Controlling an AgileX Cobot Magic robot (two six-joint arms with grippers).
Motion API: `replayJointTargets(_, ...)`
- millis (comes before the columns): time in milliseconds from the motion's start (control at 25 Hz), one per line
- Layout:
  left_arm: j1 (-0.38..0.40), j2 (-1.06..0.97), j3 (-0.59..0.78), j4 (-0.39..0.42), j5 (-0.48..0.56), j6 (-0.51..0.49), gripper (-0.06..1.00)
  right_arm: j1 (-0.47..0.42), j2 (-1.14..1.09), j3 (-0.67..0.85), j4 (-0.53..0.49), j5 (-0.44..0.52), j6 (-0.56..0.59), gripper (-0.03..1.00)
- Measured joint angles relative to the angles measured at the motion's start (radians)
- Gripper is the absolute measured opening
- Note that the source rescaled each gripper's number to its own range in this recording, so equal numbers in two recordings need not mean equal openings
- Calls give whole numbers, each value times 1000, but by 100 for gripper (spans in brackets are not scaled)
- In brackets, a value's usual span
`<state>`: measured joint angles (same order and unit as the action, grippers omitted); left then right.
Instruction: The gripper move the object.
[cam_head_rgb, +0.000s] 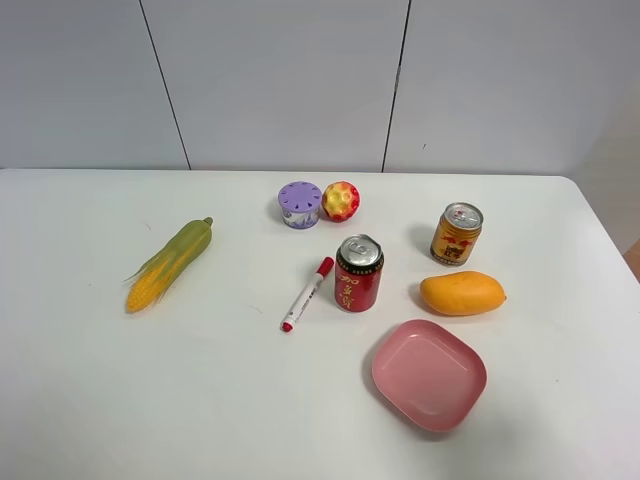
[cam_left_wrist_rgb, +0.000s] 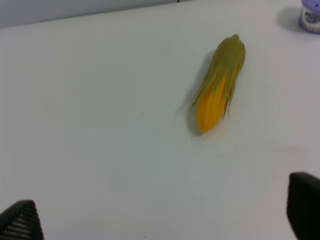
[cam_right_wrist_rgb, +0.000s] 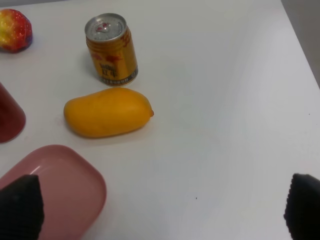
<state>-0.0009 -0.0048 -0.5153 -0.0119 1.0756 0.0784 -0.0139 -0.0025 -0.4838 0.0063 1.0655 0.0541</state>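
Observation:
The orange-yellow mango (cam_head_rgb: 462, 293) lies on its side on the white table (cam_head_rgb: 150, 400), between the gold can (cam_head_rgb: 456, 234) and the pink plate (cam_head_rgb: 429, 374). It also shows in the right wrist view (cam_right_wrist_rgb: 107, 112), untouched. My right gripper (cam_right_wrist_rgb: 161, 207) is open and empty, its black fingertips (cam_right_wrist_rgb: 20, 207) wide apart, short of the mango and partly over the plate (cam_right_wrist_rgb: 55, 185). My left gripper (cam_left_wrist_rgb: 162, 215) is open and empty over bare table, short of the corn cob (cam_left_wrist_rgb: 219, 85). Neither arm shows in the exterior high view.
A red can (cam_head_rgb: 358, 273) and a red marker (cam_head_rgb: 307, 294) stand left of the mango. A purple container (cam_head_rgb: 300, 204) and a bumpy red-yellow ball (cam_head_rgb: 340, 201) sit at the back. The corn cob (cam_head_rgb: 170, 263) lies at the left. The table's right edge (cam_head_rgb: 610, 240) is well away from the gold can.

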Motion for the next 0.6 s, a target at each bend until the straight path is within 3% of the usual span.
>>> replayJointTargets(600,0,0,5,0,-11,1,99,0,0,0,0,0,0,100)
